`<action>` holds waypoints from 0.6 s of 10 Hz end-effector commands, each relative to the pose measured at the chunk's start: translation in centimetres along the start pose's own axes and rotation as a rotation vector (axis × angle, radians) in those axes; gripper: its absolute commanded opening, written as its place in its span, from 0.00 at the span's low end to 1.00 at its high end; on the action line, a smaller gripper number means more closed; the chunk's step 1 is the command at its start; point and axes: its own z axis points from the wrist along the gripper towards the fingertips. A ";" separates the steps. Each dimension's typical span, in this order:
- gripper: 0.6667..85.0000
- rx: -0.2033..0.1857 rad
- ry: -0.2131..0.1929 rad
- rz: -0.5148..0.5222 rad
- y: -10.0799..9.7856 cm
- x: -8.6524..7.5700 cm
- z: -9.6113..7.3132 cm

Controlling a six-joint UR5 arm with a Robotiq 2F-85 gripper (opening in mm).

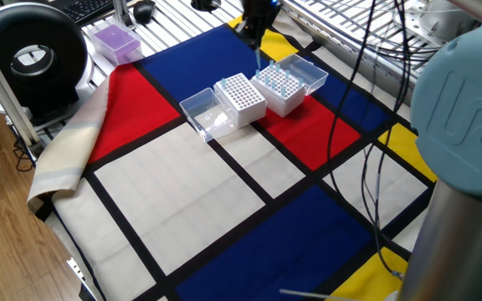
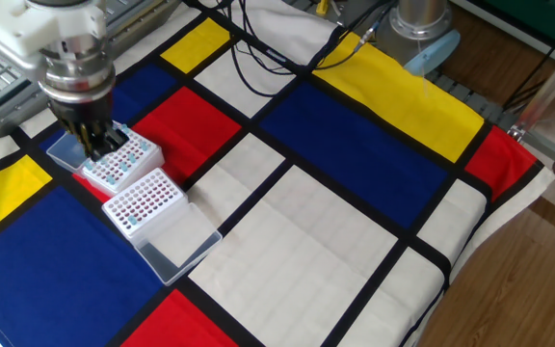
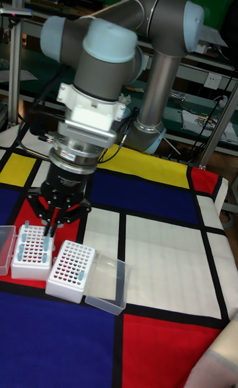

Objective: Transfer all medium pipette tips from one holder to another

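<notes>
While tool point(image 3: 50, 224) hovers over far rack point(image 3: 31, 251), clenched on 1 tip point(image 1: 258, 60), misalignment risks jamming against rack face or dropping tip. Most remaining medium pipette tips point(image 1: 276, 80) sit in far rack, beside near rack point(image 1: 239, 94).

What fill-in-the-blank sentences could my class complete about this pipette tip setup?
1. The hand hangs above the rack that holds pale ____ tips.
2. A single tip points ____ from the hand.
3. The two white racks stand side by side, each beside its clear open ____.
4. The cloth under the racks shows red, blue, yellow and ____ blocks.

Missing words: blue; downward; lid; white
</notes>
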 end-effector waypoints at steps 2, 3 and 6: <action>0.10 -0.035 -0.025 -0.002 -1.5 1.3 0.8; 0.10 -0.044 -0.026 0.001 -1.6 1.6 1.0; 0.10 -0.055 -0.031 0.011 -1.6 2.1 1.2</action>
